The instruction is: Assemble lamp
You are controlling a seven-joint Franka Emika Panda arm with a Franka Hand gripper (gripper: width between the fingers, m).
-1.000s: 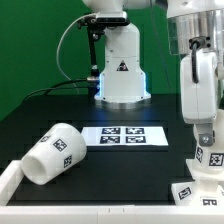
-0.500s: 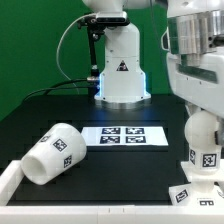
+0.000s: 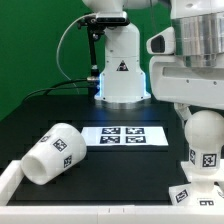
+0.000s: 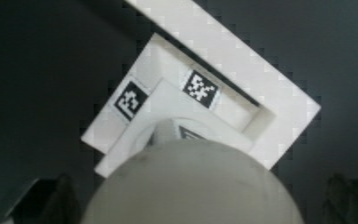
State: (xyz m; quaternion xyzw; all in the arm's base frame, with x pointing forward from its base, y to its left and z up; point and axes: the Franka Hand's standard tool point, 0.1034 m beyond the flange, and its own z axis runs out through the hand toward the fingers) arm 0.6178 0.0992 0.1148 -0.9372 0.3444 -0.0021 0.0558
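Observation:
The round-headed bulb stands upright on the angular base at the exterior view's lower right, its tag facing the camera. My gripper is just above the bulb's head, jaws open, holding nothing. In the wrist view the bulb's head fills the space between my dark fingers, with a gap at each side, and the base shows beneath it. The cup-shaped shade lies on its side at the exterior view's lower left.
The marker board lies flat mid-table. The white robot pedestal stands behind it, lit blue at its foot. A white raised rim borders the black table's front; it also shows in the wrist view.
My hand has opened its jaws wider and its body now looms larger at the exterior view's right. The bulb has stayed standing on the base. The shade has not moved.

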